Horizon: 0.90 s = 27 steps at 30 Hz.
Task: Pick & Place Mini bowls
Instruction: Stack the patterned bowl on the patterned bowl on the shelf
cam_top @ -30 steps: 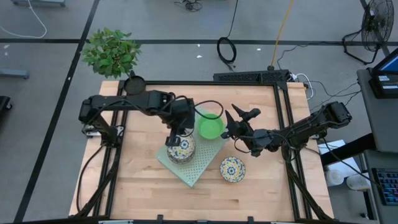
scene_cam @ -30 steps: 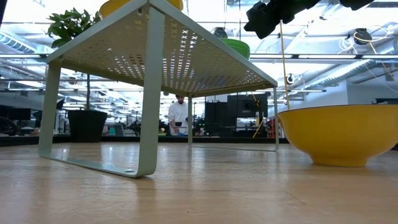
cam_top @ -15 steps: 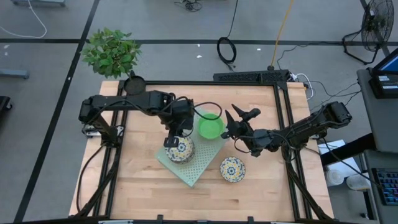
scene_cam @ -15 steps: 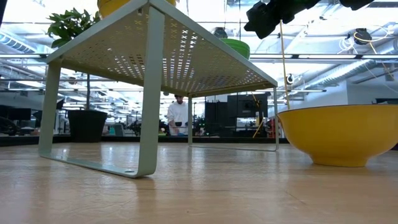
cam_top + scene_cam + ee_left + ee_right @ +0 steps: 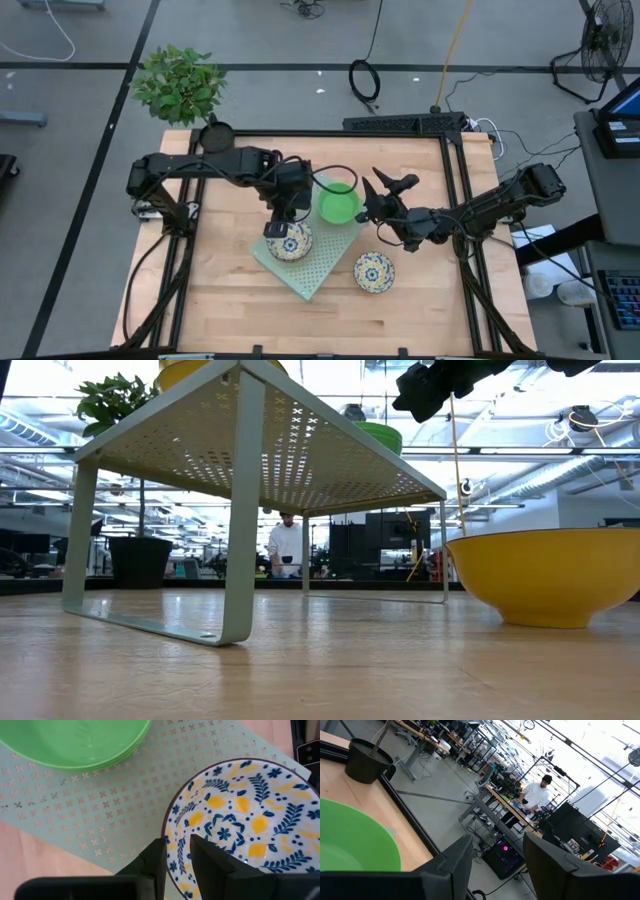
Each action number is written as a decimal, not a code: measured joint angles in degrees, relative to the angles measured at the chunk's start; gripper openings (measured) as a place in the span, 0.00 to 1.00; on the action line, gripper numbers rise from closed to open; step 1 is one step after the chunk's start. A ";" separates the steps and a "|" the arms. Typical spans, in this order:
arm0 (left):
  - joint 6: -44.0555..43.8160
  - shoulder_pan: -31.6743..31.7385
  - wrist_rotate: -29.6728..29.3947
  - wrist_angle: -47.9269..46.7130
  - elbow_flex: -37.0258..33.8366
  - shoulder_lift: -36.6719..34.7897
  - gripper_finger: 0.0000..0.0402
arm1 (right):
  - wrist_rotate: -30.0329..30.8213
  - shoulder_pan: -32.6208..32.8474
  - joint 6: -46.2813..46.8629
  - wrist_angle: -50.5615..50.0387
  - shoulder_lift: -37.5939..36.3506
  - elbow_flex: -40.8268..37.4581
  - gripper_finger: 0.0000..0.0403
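Note:
My left gripper (image 5: 280,228) is partly open around the rim of a floral mini bowl (image 5: 291,241), blue, yellow and white inside, over the pale green perforated stand (image 5: 310,275). Whether the bowl rests on the stand, I cannot tell. A stack of plain green mini bowls (image 5: 338,204) sits on the stand's far end and also shows in the left wrist view (image 5: 75,742). A second floral bowl (image 5: 374,271), yellow outside (image 5: 545,575), stands on the table right of the stand. My right gripper (image 5: 388,186) hangs open and empty just right of the green bowls (image 5: 355,842). My left gripper straddles the floral bowl's rim (image 5: 168,837) on the side toward the table's far edge. One finger (image 5: 212,867) is inside the bowl and one (image 5: 150,867) is outside. The fingers come from above, pointing down. The bowl stays level, mouth up.
A black plant pot (image 5: 216,135) and a leafy plant (image 5: 178,82) stand at the table's far left corner. The stand's legs (image 5: 243,520) lift its top above the table. Bare wood lies near the front edge (image 5: 300,325). A person (image 5: 287,545) is in the room behind.
My left gripper has opened a little around the rim of the floral bowl, which stays level. My right arm has kept still.

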 joint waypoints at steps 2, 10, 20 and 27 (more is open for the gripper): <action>0.18 -0.04 0.00 0.01 0.00 0.00 0.23 | 0.00 0.00 0.00 0.01 0.00 -0.02 0.40; 6.37 -0.04 -3.26 -0.05 1.48 -0.03 0.23 | 0.00 0.00 0.00 0.02 0.00 -0.02 0.40; 10.83 0.12 -5.51 6.83 4.55 -8.78 0.23 | 0.30 1.53 0.00 0.00 0.02 -0.07 0.40; 17.97 0.97 1.58 29.21 -10.34 -21.21 0.23 | 7.22 7.47 -0.18 -0.04 0.02 -1.14 0.40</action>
